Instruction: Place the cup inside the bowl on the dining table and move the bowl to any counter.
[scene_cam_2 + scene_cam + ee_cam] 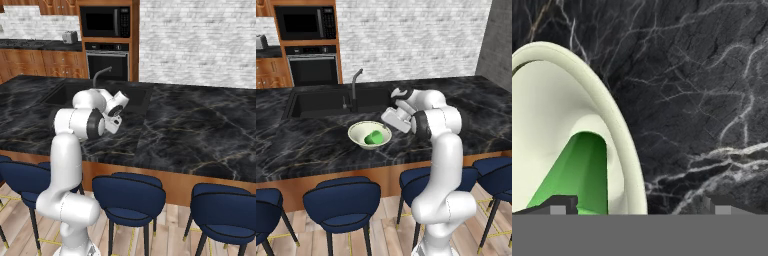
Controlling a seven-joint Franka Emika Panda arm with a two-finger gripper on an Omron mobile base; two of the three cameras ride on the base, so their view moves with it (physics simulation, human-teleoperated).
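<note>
The green cup lies on its side inside the cream bowl, resting in the bowl's hollow toward the side nearer the arm. In the hand view the cup shows as a bright green shape low in the pale bowl, whose thick glossy rim curves across the left half of that picture.

The bowl stands on the black veined marble top of the dining table, in front of the built-in dark sink and just forward of the faucet.

The gripper hangs just beside the bowl, on its right as the left base view shows it, where the hand is seen mostly from behind. Its jaws are spread wide and pinch nothing: in the hand view one dark fingertip sits low in front of the bowl's inside and the cup, the other over bare marble outside the rim, so the rim seems to lie between them, though I cannot tell whether either finger touches it.

Blue stools line the near edge of the table. Beyond the table stand a built-in oven with a microwave above it and a white brick wall. In the right base view a wall counter carries a toaster.
</note>
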